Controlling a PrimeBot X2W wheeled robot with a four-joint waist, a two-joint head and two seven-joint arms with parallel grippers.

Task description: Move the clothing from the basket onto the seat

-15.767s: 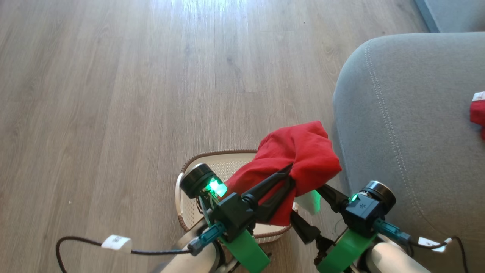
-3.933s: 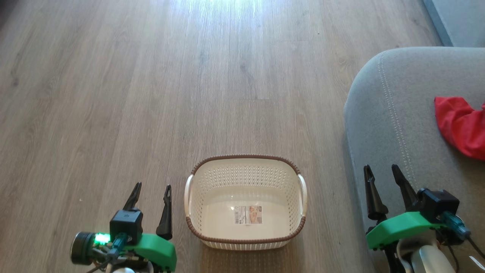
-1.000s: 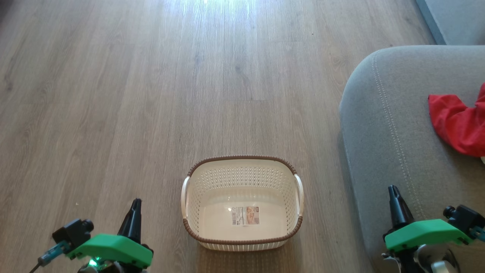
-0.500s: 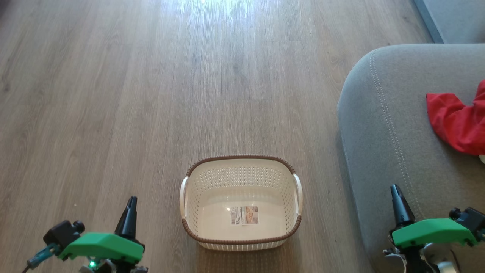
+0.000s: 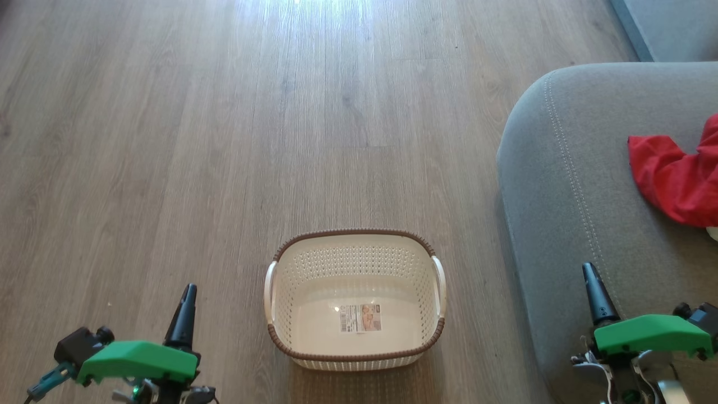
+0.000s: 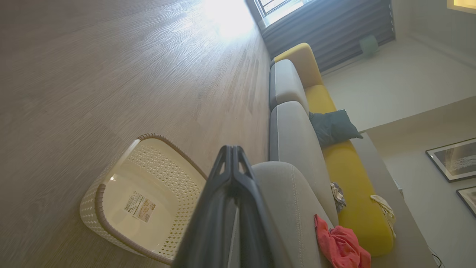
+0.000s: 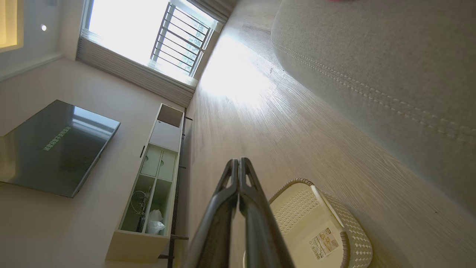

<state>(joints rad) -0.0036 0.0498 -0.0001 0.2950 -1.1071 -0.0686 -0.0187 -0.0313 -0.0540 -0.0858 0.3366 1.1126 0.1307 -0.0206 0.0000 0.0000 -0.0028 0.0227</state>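
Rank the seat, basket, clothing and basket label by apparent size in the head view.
1. seat, though cut by the frame.
2. basket.
3. clothing, as visible; it runs off the edge, so its rank against the basket is unsure.
4. label.

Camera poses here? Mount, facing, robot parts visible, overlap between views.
Head: on the robot's head, facing forward and down at floor, empty basket, seat with red clothing; left gripper lower left, right gripper lower right, both shut.
Left wrist: on left arm, facing along its shut fingers across basket and seat toward yellow sofa and window.
Right wrist: on right arm, facing along its shut fingers over basket toward dark screen and shelf unit.
Shared: all three see basket and seat.
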